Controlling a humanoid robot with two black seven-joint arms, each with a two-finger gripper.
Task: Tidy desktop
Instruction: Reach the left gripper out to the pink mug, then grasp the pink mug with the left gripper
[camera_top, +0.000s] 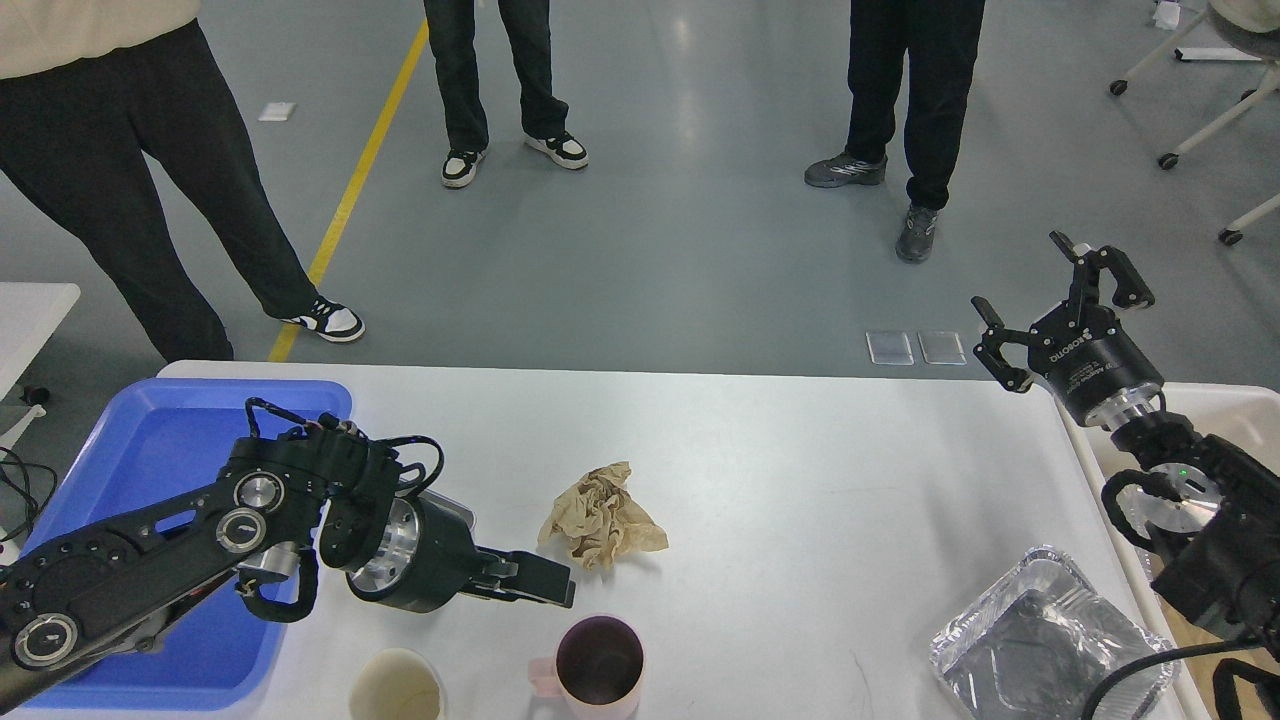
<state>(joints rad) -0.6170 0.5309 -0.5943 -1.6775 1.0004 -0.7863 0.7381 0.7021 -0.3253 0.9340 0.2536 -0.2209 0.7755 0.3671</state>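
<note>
The white desktop (820, 470) holds a crumpled brown paper (600, 515), a pink mug (598, 665) at the front, a cream cup (397, 685) left of the mug and a crinkled foil tray (1050, 645) at the front right. My left gripper (548, 585) reaches right, well above the table, between the paper and the mug. It holds nothing and looks open. My right gripper (1062, 292) is open and empty, raised above the table's far right corner. A steel dish (455, 510) is almost wholly hidden behind my left arm.
A blue plastic tray (170, 450) lies at the left end, partly under my left arm. A cream-white bin (1235, 415) stands off the right end. Three people stand on the floor beyond the far edge.
</note>
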